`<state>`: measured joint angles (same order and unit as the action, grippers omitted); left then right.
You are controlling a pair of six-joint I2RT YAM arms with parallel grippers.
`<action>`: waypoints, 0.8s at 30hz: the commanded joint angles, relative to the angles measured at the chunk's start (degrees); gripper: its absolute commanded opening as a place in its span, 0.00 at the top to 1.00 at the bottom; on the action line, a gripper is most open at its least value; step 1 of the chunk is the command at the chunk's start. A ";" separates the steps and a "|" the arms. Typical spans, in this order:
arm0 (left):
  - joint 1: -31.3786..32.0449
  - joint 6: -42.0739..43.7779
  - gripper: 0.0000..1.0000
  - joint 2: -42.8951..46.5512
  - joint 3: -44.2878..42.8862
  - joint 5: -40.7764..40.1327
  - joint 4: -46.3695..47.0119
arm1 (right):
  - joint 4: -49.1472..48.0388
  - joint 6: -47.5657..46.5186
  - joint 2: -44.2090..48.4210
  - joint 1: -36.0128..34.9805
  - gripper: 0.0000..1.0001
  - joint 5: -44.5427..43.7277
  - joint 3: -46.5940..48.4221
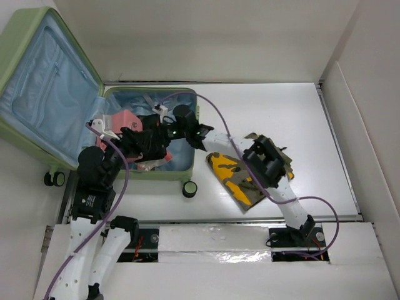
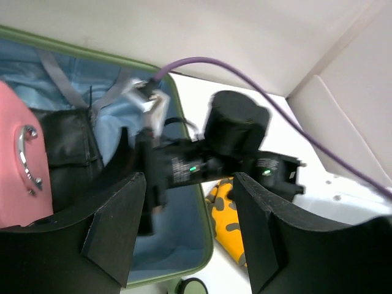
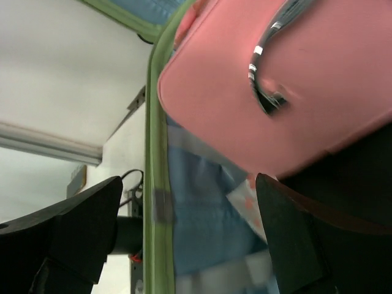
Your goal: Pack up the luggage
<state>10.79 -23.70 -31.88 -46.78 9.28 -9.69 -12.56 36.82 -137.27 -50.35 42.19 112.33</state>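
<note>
Two claws hover over the open luggage [image 1: 182, 157] on the bench's [image 1: 281, 119] left: left claw [image 2: 190, 177] half wide, right claw [image 3: 190, 184] wide, both empty. Hard shell looks stiff and slippery; grab the lid's [image 1: 44, 94] rim.

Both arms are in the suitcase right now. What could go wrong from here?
1. The right arm sits directly in front of the open left pincer inside the luggage, so the arms may collide.
2. The purple cable arcs over the luggage's rim and could snag.
3. The yellow spotted cloth lies on the table beneath the right arm. A retreat might drag it.
</note>
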 commanded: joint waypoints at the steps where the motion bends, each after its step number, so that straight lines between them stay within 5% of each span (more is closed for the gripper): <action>1: -0.15 -1.07 0.44 -1.96 -4.01 3.90 3.19 | -11.58 -2.02 12.62 6.65 0.04 -3.88 -8.14; 5: -0.15 -4.41 0.56 -5.37 -4.55 10.65 8.35 | -17.40 -0.52 21.50 12.98 0.04 -3.43 -18.18; 7: 1.24 -6.61 0.73 -7.40 -3.58 11.72 11.08 | -19.42 -0.78 26.76 17.02 0.11 -4.22 -22.58; 8: 2.73 -7.14 0.79 -8.63 -3.32 10.94 13.45 | -20.13 -0.87 28.53 18.43 0.20 -4.31 -26.86; 9: 3.53 -9.23 0.86 -11.25 -2.01 11.46 15.21 | -21.01 -0.87 30.47 19.92 0.54 -4.40 -29.34; 10: 3.54 -11.08 1.00 -12.67 -0.60 12.68 17.75 | -22.58 -0.87 32.40 22.81 0.76 -4.84 -31.80; 12: 6.24 -14.34 1.00 -17.13 2.56 15.34 25.76 | -22.25 -2.61 38.99 25.81 1.00 -7.02 -38.83; 18: 29.26 -10.22 1.00 -36.30 -4.00 -6.88 22.97 | -8.90 -13.96 57.60 36.10 0.98 -16.95 -50.35; 19: 35.73 -11.09 1.00 -38.24 -4.54 -10.21 22.70 | -6.63 -14.40 59.91 37.33 0.95 -17.67 -51.76; 24: 48.61 -18.55 1.00 -46.69 -5.42 -25.88 17.17 | -0.73 -18.70 71.53 43.49 0.69 -20.57 -58.80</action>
<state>55.24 -37.08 -78.61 -49.43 -4.45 8.60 -17.74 23.68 -69.73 -8.49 25.21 55.46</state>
